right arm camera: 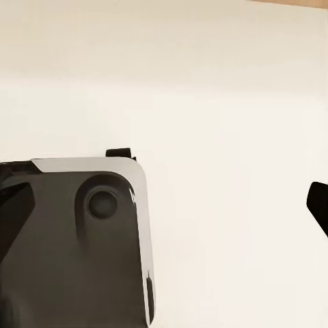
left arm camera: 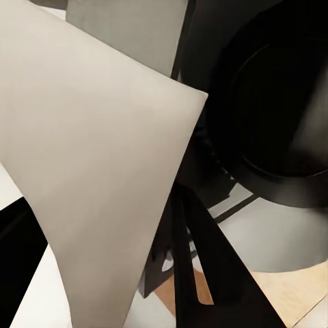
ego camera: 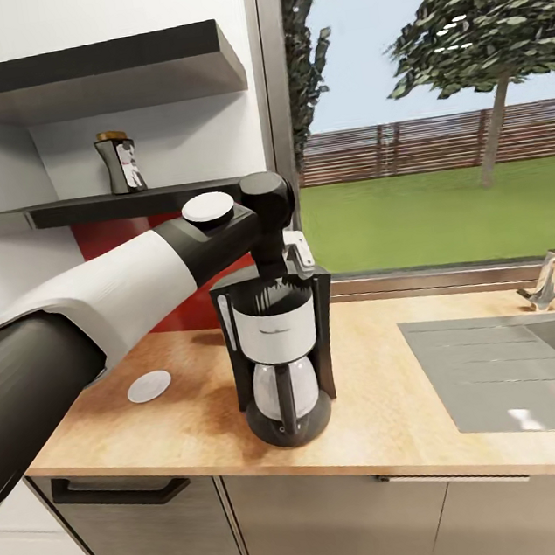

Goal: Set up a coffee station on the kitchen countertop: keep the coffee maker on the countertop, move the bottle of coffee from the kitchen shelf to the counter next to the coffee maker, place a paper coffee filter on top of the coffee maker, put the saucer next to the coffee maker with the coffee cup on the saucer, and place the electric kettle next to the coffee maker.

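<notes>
- One arm, the left, reaches across the desk and points straight down over the open top of the coffee maker, which stands near the front edge of the desk.
- Left claw: in the head view its tip dips into the machine's top and is hard to read. In the left wrist view a large white paper filter sits close against the camera, with the dark round mouth of the machine just beyond it. The filter looks held, but the fingers are hidden behind the paper, so I cannot tell how far open they are.
- Right claw: the right wrist view gives a pale surface and a dark glossy body, with its two dark fingertips wide apart at the left and right edges.
- Step in hand, as I judge it: laying the filter on top of the coffee maker.
- Next move calls for lining the cone up with the round mouth, easing it down until the rim bears it, then letting go and lifting straight up so the paper does not drag out.
- Coffee bottle stands on the lower shelf, behind the arm; it has not been brought down.
- Saucer lies flat on the desk, well to the left of the machine, with no cup on it.
</notes>
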Robot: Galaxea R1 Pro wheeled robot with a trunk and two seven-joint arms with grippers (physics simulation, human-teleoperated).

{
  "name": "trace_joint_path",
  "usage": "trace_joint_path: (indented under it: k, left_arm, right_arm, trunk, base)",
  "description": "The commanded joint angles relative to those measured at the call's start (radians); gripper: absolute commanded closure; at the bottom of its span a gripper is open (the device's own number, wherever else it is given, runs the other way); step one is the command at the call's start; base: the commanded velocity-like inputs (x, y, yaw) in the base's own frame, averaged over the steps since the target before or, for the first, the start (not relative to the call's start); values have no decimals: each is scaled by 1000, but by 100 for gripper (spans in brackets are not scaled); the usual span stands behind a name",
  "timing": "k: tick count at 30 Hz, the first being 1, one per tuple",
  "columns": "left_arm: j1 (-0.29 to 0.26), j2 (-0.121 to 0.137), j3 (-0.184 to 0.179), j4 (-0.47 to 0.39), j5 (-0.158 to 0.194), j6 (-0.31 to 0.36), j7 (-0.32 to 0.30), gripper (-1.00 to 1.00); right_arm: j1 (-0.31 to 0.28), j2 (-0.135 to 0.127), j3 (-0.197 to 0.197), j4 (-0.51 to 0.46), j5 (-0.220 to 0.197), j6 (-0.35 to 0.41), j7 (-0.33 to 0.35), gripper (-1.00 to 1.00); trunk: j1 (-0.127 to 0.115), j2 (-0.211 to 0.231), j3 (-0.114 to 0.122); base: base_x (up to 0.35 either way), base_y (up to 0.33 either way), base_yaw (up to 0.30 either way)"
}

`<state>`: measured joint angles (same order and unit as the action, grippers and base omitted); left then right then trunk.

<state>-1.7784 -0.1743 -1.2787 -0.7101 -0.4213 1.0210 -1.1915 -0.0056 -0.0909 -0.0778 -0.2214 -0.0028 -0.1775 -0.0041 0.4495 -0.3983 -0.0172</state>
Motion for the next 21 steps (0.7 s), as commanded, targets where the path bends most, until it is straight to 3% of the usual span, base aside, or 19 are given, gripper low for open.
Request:
trace_joint_path:
  k: [1, 9, 21]
  left_arm:
    - [-1, 0, -1, -1, -11, 5, -10, 100]
    - [-1, 0, 0, -20, -11, 5, -10, 100]
    - [0, 0, 2, -20, -11, 5, -9, 100]
  right_arm:
    - [-1, 0, -5, 1, 0, -4, 1, -100]
    - [-1, 0, -5, 1, 0, -4, 1, -100]
    - [-1, -1, -5, 1, 0, -4, 1, -100]
  trunk:
    - [1, -2, -2]
    - [1, -2, -2]
    - [1, -2, -2]
  base:
    - [0, 0, 0]
    - [0, -104, 0]
    - [0, -6, 0]
